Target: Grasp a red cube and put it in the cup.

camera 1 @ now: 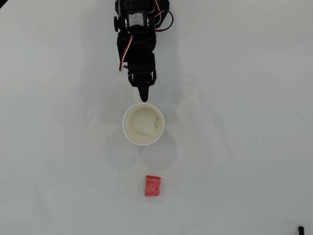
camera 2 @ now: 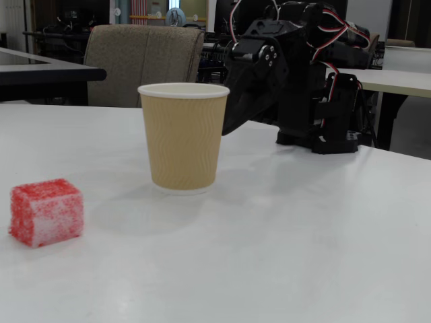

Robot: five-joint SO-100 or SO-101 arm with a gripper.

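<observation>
The gripper point(camera 1: 144, 98) hangs at the far side of the cup point(camera 1: 128, 128), its black fingers drawn together into one narrow tip that holds nothing. In the overhead view that tip points down the picture and ends just above the cup's rolled rim; whether it touches the rim cannot be told. In the fixed view the gripper point(camera 2: 227, 126) shows behind the right edge of the cup point(camera 2: 182, 138), above the table point(camera 2: 303, 235).

The cup stands upright on the white table point(camera 1: 244, 147). From above its inside is cream-white and holds nothing; from the side its wall is tan and ribbed.

The red cube point(camera 1: 152, 186) lies on the table below the cup in the overhead view, apart from it. In the fixed view the red cube point(camera 2: 46, 212) sits to the left of the cup and nearer the camera, its surface grainy.

A padded chair point(camera 2: 145, 64) stands behind the table.
</observation>
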